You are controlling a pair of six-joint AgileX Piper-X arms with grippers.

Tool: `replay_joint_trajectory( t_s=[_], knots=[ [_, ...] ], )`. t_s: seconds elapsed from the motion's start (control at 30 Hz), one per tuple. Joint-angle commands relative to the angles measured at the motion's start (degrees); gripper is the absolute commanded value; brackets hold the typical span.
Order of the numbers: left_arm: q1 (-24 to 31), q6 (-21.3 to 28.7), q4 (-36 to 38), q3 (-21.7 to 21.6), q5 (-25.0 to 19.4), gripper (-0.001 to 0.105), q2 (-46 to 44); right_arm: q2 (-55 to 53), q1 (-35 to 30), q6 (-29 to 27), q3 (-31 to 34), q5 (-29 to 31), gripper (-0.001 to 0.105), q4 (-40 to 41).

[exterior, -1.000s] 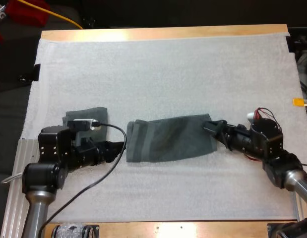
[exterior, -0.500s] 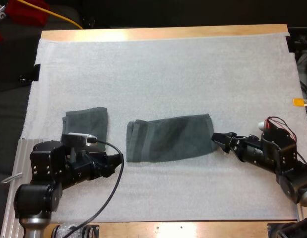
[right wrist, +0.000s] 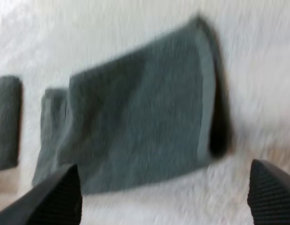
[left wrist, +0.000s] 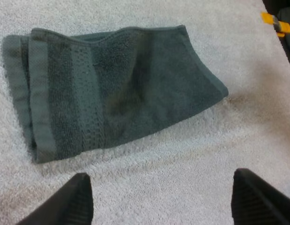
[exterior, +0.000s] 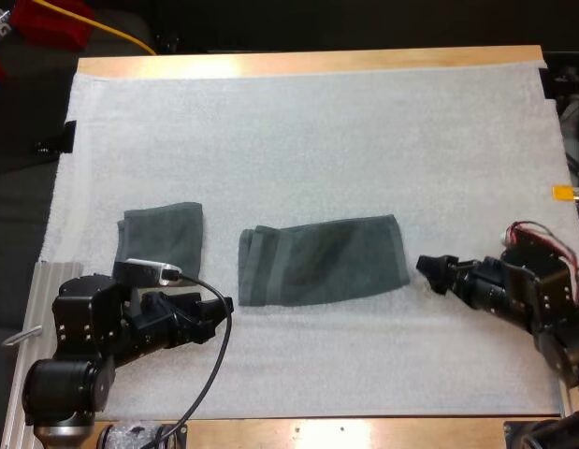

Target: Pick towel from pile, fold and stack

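Folded towel lies flat on mat, untouched
Left gripper and right gripper flank it, fingers wide apart, empty; smaller towel near left gripper

long towel central on mat, small towel left

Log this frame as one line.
left end effector open, clear of long towel | right end effector open, clear | long towel flat on mat | small folded towel to its left
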Motion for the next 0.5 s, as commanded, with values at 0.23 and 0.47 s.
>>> replay_joint_trajectory(
  t_s=[0.23, 0.47],
  knots=[
    [-0.1, 0.2, -0.3, -0.3, 0.7, 0.061, -0.2, 7.2, -4.6, -8.1, -6.0, -0.6, 0.071, 4.9],
    [-0.1, 0.2, -0.3, -0.3, 0.7, 0.061, -0.2, 16.4, -11.6, -11.8, -9.1, -10.2, 0.071, 4.9]
  ],
)
